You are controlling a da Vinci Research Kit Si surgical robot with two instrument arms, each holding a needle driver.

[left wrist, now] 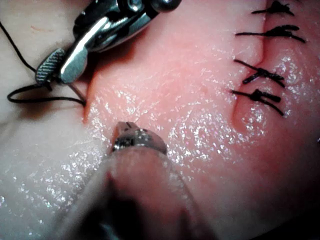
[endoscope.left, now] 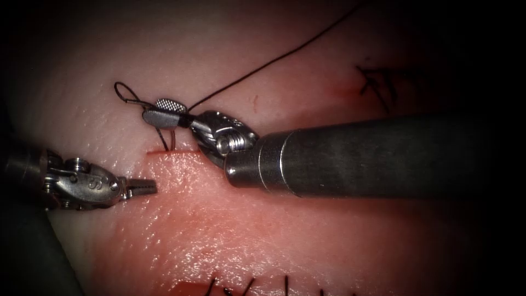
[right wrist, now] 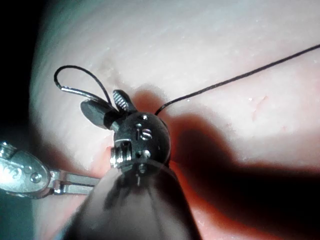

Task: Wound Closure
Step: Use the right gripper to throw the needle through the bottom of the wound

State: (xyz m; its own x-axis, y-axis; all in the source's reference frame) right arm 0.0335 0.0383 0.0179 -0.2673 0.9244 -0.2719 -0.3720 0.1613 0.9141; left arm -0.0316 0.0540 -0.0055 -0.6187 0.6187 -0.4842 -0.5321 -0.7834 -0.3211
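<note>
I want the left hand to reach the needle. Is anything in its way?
Nothing visible. The left hand, shut and empty, has bare tissue before it. The needle enters the cut at its left end, with the open right hand around it.

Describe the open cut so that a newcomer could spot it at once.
On the tissue, find the right tool, its open jaws gripping nothing, and the left tool, shut and empty. The cut is the short red slit between them, with the needle stuck in at its left end. Unlike the neighbouring cuts, it carries no stitches.
</note>
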